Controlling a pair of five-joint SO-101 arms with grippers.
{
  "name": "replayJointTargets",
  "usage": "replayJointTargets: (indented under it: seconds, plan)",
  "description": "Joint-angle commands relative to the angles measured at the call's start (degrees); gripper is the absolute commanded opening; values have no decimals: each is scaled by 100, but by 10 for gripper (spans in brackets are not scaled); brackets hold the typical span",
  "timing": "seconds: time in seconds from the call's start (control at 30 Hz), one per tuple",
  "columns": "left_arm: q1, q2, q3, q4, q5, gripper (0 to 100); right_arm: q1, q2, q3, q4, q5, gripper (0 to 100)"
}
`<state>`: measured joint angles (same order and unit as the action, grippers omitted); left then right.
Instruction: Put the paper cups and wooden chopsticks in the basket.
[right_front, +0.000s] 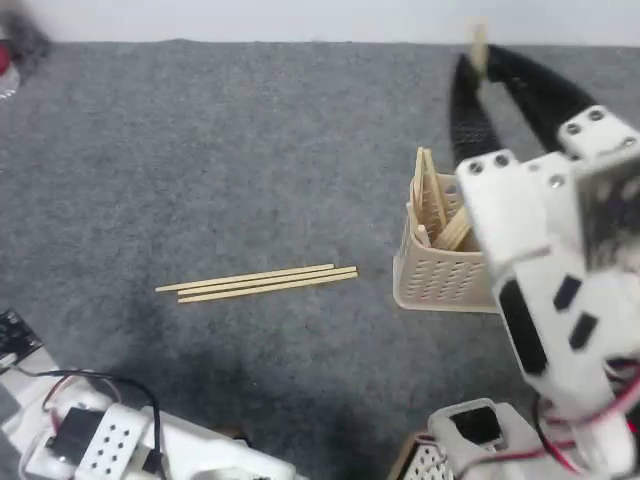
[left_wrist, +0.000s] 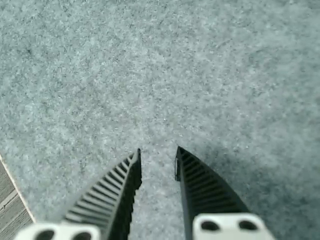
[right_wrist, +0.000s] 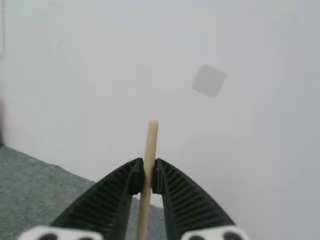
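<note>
A beige slotted basket (right_front: 432, 272) stands on the grey carpet at the right, with several wooden chopsticks (right_front: 432, 195) upright inside it. More chopsticks (right_front: 262, 281) lie flat side by side on the carpet left of the basket. My right gripper (right_front: 480, 58) is raised beyond the basket, near the back wall, shut on one chopstick (right_front: 479, 40). The right wrist view shows that chopstick (right_wrist: 151, 137) pinched between the fingers of the gripper (right_wrist: 147, 169), pointing at the white wall. My left gripper (left_wrist: 157, 154) hangs open over bare carpet with nothing between its fingers.
The left arm's white base (right_front: 110, 440) and cables sit at the front left edge. A circuit board (right_front: 12, 338) lies at the left edge, a red and white object (right_front: 8, 62) in the far left corner. A wooden edge (left_wrist: 10, 202) borders the carpet.
</note>
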<state>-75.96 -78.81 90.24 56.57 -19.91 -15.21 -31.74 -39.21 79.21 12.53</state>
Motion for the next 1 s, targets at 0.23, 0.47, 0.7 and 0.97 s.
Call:
replayJointTargets:
  seconds: [0.23, 0.47, 0.7, 0.97]
  plan:
    - [-53, -53, -40, -105, -62, 108, 426, -1613, 3279, -1648, -695, 8]
    - [-53, -53, -40, -105, -62, 108, 479, -3301, 6523, -3723, -633, 7]
    - [-53, -53, -40, -105, -62, 108, 426, -3354, 7024, -3512, -325, 148]
    - [-53, -53, -48, -97, -44, 108, -796, -2941, 5547, -1719, 440, 258]
